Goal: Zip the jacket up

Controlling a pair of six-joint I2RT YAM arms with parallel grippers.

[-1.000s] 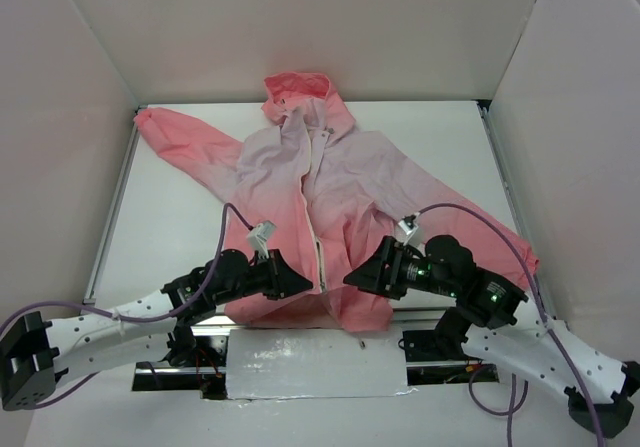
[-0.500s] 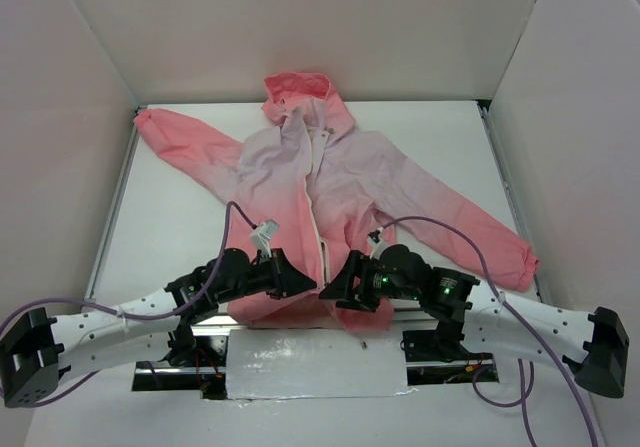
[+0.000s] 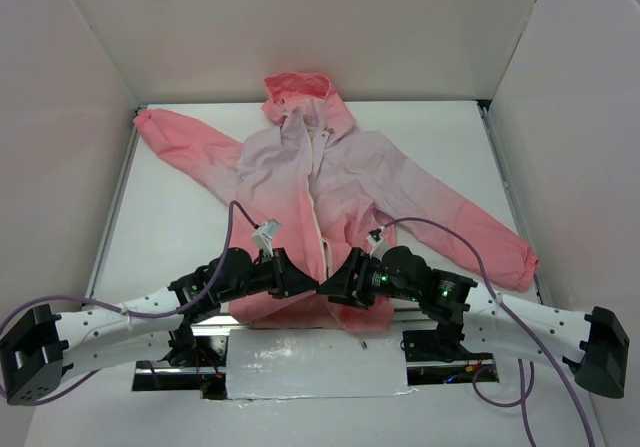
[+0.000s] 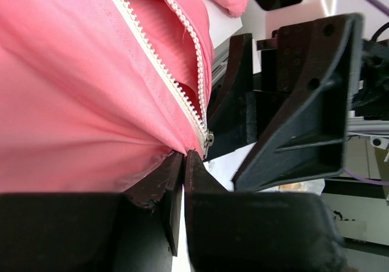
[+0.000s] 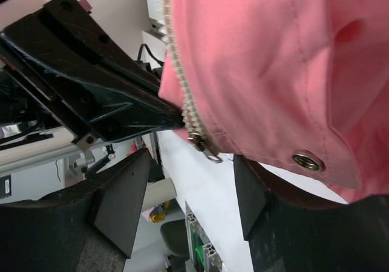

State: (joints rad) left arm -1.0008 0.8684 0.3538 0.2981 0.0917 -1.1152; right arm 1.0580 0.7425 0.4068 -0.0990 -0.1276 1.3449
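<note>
A white table (image 3: pixel 170 227) fills the middle of the overhead view, walled in pale panels. The jacket (image 3: pixel 360 182) lies flat and face up across it, hood toward the top of the frame, sleeves spread to upper left and lower right, hem at the bottom edge by the arm bases. A silver taped patch (image 3: pixel 315 362) sits just below the hem.

Both grippers meet at the hem's middle, tip to tip. The left gripper (image 4: pixel 183 156) comes in from the lower left, its fingers pressed together on a pinch of pink fabric right at the foot of the white zipper (image 4: pixel 164 71), whose two rows of teeth part above it. The right gripper (image 5: pixel 191 157) comes in from the lower right, fingers spread, with the metal slider (image 5: pixel 203 147) hanging between them and touching neither. The left gripper's black fingers crowd in close beside the slider. A small metal eyelet (image 5: pixel 307 160) sits on the hem nearby.
</note>
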